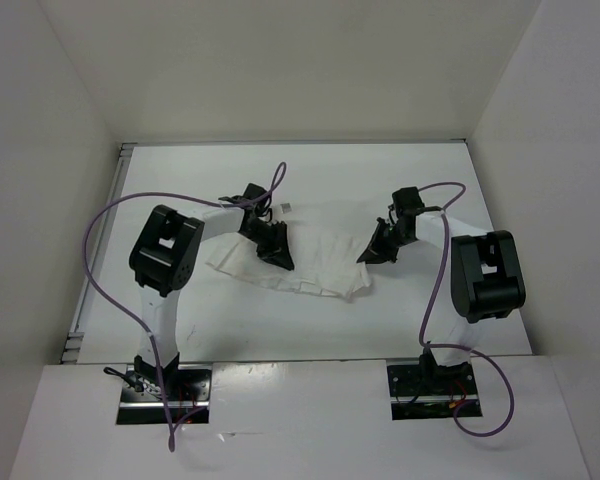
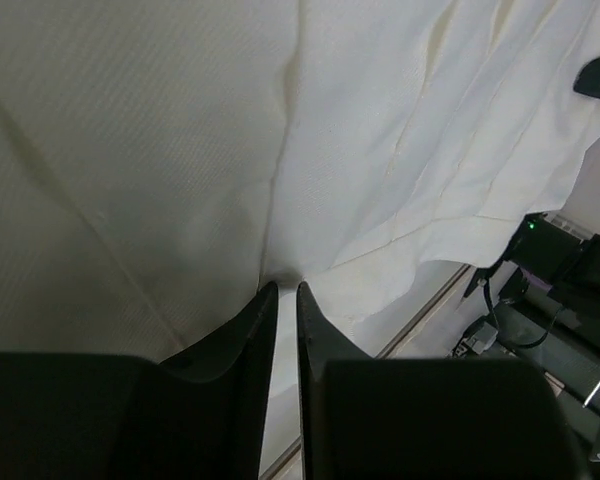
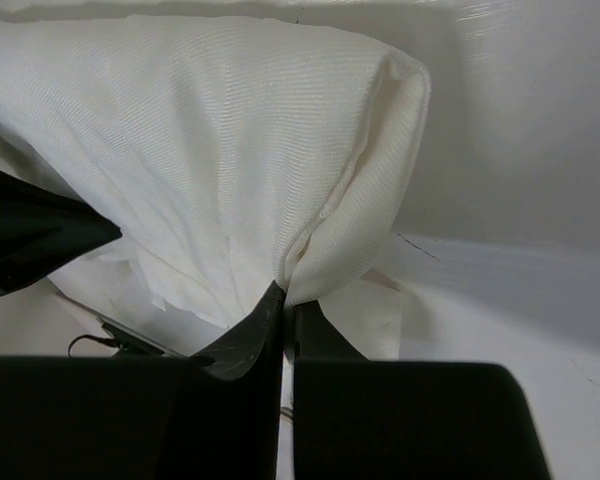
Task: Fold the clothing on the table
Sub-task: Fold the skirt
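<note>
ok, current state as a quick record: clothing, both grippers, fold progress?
clothing: white pleated fabric, rumpled, lying on the table between the two arms
left gripper: at the clothing's middle, nearly closed where creases meet; grip uncertain
right gripper: shut on the clothing's right edge, fabric bunched at its tips
fold: not yet done; no neat fold visible

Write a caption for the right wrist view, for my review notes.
Right claw shut on a pinched fold of the white clothing.
</note>
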Tool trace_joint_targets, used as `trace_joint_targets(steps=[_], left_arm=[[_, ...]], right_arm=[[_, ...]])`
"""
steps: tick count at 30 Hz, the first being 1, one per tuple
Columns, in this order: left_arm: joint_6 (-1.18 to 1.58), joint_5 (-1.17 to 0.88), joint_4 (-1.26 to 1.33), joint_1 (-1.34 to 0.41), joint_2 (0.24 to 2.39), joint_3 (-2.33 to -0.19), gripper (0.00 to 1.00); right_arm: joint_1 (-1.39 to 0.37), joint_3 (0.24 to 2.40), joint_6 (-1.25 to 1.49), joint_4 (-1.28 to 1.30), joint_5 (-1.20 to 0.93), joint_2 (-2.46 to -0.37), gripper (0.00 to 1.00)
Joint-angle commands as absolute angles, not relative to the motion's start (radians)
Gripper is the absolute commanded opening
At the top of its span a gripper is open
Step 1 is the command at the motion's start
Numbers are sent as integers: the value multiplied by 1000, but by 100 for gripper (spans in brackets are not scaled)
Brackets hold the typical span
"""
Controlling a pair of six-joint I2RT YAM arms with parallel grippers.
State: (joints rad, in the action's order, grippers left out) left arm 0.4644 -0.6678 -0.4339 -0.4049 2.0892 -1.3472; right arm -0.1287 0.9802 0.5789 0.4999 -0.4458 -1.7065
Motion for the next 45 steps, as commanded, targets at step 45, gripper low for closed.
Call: trace_joint_targets(steps=[45], left_arm=[[632,-365,-407,-468,2267,-1674,0]], right_arm=[[-150,1060,540,541,-454,-1649,0]])
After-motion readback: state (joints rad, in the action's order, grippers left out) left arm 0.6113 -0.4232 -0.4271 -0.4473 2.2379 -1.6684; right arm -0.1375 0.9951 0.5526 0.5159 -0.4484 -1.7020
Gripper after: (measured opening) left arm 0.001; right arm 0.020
